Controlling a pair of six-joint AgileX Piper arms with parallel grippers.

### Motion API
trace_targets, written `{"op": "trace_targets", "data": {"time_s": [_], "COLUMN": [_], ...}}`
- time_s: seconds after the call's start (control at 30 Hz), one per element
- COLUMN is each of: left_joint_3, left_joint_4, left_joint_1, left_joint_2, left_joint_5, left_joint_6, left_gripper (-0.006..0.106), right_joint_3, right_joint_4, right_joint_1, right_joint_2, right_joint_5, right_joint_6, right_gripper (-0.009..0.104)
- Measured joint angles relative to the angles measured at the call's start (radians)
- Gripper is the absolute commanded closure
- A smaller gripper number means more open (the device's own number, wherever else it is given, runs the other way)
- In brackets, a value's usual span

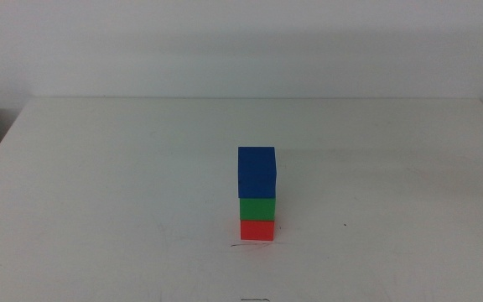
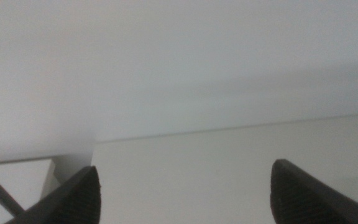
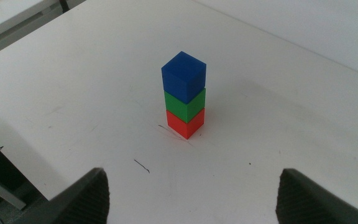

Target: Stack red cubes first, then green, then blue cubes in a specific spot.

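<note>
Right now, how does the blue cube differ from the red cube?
The blue cube is at the top of the stack; the red cube is at the bottom, on the table. Blue rests on the green cube; red lies under it, by a thin dark line. Both look equal in size, matte and upright. Both grippers are away, open.

- Middle view: looks forward and down over the white tabletop toward the wall.
- Right wrist view: high, angled down, sharing the stacked matte cubes.
- Left wrist view: high, facing the wall.
</note>
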Motion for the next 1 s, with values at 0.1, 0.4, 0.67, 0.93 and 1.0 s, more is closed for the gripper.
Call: {"op": "trace_targets", "data": {"time_s": [0.1, 0.4, 0.67, 0.93, 1.0], "left_joint_3": [0.04, 0.083, 0.085, 0.109, 0.157], "left_joint_4": [-0.003, -0.003, -0.003, -0.003, 0.0], "left_joint_1": [0.003, 0.003, 0.003, 0.003, 0.003], "left_joint_2": [-0.02, -0.03, -0.025, -0.034, -0.065], "left_joint_5": [-0.047, -0.071, -0.069, -0.084, -0.11], "left_joint_6": [0.001, 0.003, 0.003, 0.003, 0.003], "left_gripper": [0.007, 0.007, 0.007, 0.007, 0.007], "right_joint_3": [0.0, 0.0, 0.0, 0.121, 0.195], "right_joint_4": [0.0, 0.0, -0.024, -0.157, -0.177], "right_joint_1": [0.0, 0.0, 0.0, 0.0, 0.0], "right_joint_2": [0.0, 0.0, 0.0, -0.026, -0.048], "right_joint_5": [0.0, 0.0, 0.0, -0.195, -0.304], "right_joint_6": [0.0, 0.0, 0.0, -0.001, -0.001], "right_gripper": [0.007, 0.007, 0.007, 0.007, 0.007]}}
